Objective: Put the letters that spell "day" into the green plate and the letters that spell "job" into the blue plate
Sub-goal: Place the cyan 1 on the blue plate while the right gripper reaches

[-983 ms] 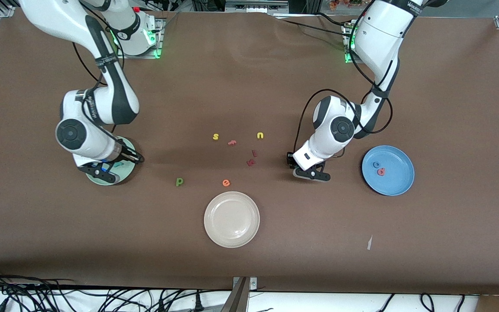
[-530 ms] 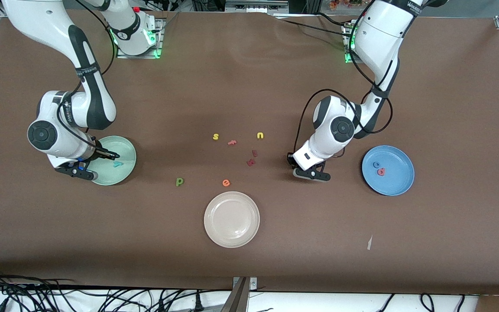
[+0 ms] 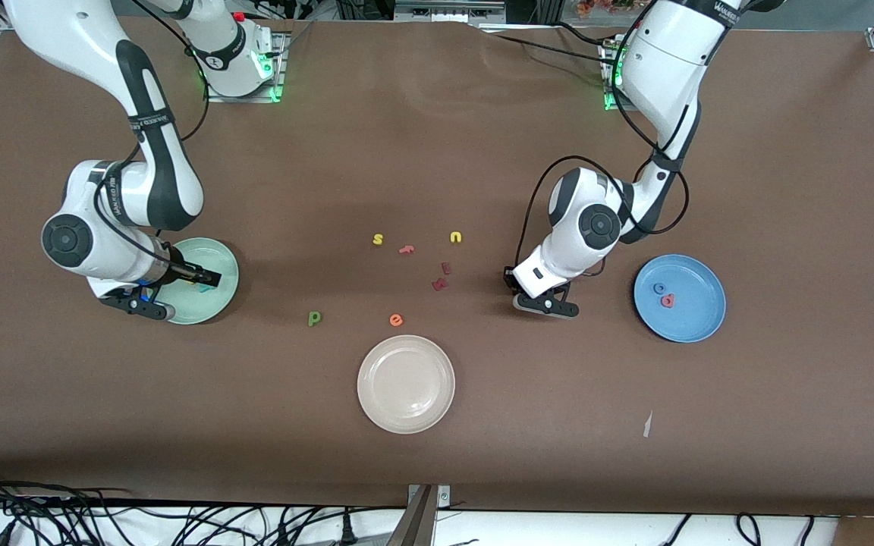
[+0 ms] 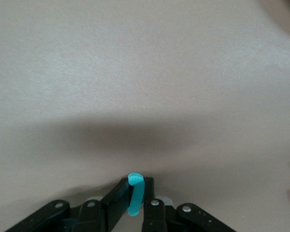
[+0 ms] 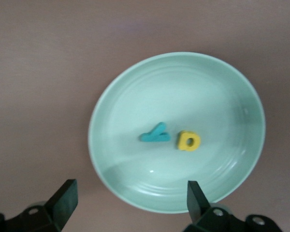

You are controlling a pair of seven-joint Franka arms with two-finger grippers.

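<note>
Brown table (image 3: 437, 136): right gripper (image 5: 128, 198) hangs spread wide over the green plate (image 5: 232, 96); left gripper (image 4: 135, 200) pinches a teal letter (image 4: 135, 193).

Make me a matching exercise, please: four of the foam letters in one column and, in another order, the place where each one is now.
Letters:
1. teal y
2. blue o
3. teal j
4. dark green letter

Places:
A. in the blue plate
B. on the table, near the orange e
C. in the green plate
D. in the shut left gripper

Pairs: 1-C, 2-A, 3-D, 4-B
</note>
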